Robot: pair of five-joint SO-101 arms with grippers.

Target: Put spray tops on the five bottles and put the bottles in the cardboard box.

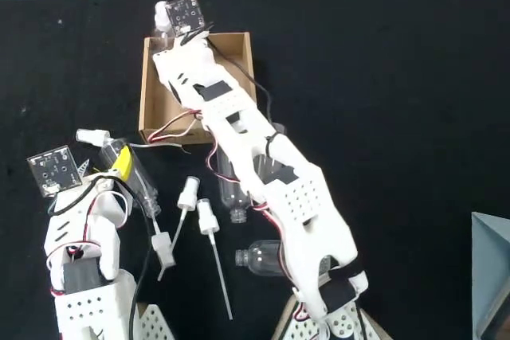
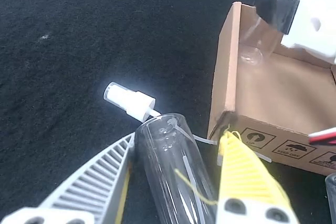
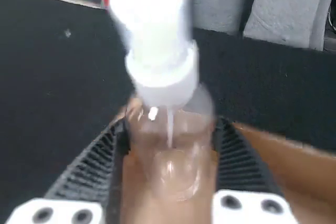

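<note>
The left gripper [image 2: 179, 145] is open over a clear bottle [image 2: 176, 174]. A white spray top [image 2: 128, 100] lies at its base on the black table [image 2: 79, 35], near a cardboard box [image 2: 223, 72].

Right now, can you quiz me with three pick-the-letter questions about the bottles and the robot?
1. Where is the capped bottle in the right gripper? A. beside the left arm's base B. at the cardboard box C. off the table
2. What colour are the loose spray tops? A. white B. red C. green
3. What is the left gripper doing? A. open, empty B. shut on a spray top C. shut on a clear bottle
Answers: 1 B, the high view shows it at the box's far edge; 2 A, they lie white on the black cloth; 3 A, the bottle lies beneath it.
</note>
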